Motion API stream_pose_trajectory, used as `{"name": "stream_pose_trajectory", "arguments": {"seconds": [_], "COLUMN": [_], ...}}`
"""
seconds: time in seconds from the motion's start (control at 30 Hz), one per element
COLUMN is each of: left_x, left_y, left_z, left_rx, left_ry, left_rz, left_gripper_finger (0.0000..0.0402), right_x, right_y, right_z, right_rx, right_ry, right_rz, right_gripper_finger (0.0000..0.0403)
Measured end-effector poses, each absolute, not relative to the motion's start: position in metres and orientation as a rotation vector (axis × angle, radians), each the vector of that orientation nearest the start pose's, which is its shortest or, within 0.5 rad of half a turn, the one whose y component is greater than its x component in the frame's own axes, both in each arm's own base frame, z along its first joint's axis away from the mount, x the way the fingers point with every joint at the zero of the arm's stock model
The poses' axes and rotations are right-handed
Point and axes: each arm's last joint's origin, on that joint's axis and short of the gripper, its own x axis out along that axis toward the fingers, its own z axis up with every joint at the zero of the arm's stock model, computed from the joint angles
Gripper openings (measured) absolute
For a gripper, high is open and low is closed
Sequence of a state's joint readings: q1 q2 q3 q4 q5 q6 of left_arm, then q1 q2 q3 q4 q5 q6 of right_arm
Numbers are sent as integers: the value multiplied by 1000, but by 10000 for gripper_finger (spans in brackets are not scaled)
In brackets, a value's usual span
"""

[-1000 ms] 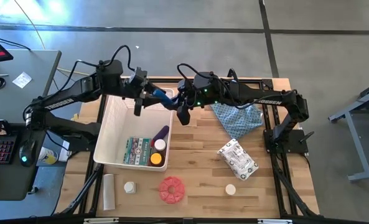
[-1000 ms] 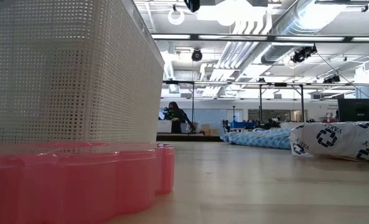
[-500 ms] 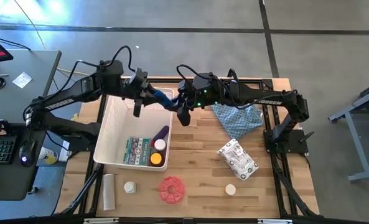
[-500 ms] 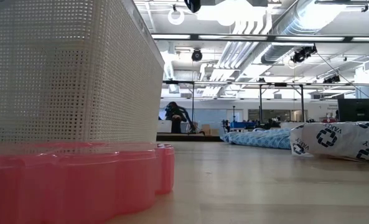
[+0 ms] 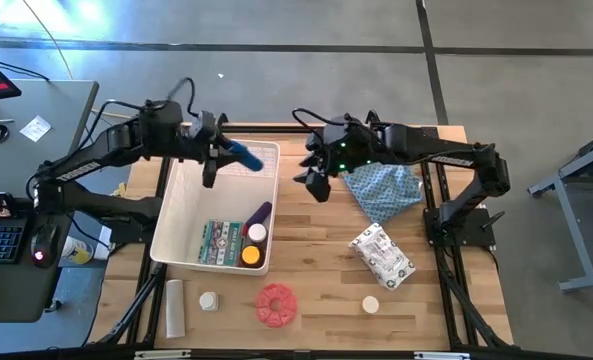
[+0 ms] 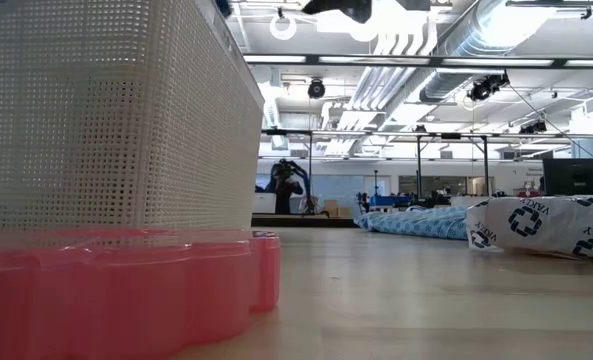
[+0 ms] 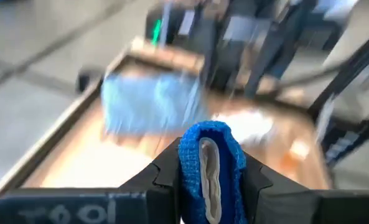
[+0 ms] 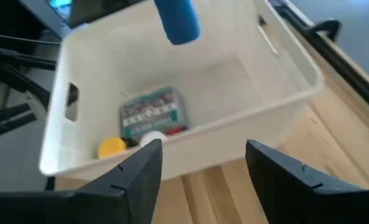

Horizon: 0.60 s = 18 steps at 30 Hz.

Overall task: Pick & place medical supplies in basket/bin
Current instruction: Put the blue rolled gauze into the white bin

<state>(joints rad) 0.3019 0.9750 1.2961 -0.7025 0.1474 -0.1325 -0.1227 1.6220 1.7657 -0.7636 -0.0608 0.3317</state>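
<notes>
Release advised only once left claw [image 5: 226, 152], clenched on blue foam-wrapped cylinder [image 5: 244, 155], is centred over white lattice plastic bin [image 5: 171, 215]; right claw [image 8: 203, 171] spread, empty.

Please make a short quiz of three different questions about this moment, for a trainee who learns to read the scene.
1. True or false: the left gripper holds the blue cylinder above the white bin.
2. Which lies on the table outside the bin? A) red disc B) green-white packet C) purple cylinder
3. Fill in: the right gripper has its jaws ____.

Key: 1 true; 2 A; 3 open
</notes>
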Motion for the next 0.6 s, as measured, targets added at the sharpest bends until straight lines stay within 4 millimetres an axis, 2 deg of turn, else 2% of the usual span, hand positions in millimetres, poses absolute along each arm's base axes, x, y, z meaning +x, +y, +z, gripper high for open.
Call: {"name": "stream_pose_trajectory", "arguments": {"seconds": [0.13, 0.27, 0.4, 0.6], "left_x": [171, 182, 206, 241], "left_y": [50, 53, 61, 69], "left_z": [394, 372, 344, 295], "left_rx": [-258, -270, -270, -285], "left_ry": [635, 845, 1055, 1358], "left_rz": [217, 219, 194, 33], "left_gripper_finger": [121, 122, 122, 122], "right_x": [331, 323, 322, 323], "right_y": [-43, -46, -46, -45], "right_z": [415, 422, 424, 425], "right_rx": [376, 367, 364, 402], "right_ry": [587, 556, 542, 528], "right_rz": [-198, -240, -250, -227], "right_gripper_finger": [228, 222, 211, 199]}}
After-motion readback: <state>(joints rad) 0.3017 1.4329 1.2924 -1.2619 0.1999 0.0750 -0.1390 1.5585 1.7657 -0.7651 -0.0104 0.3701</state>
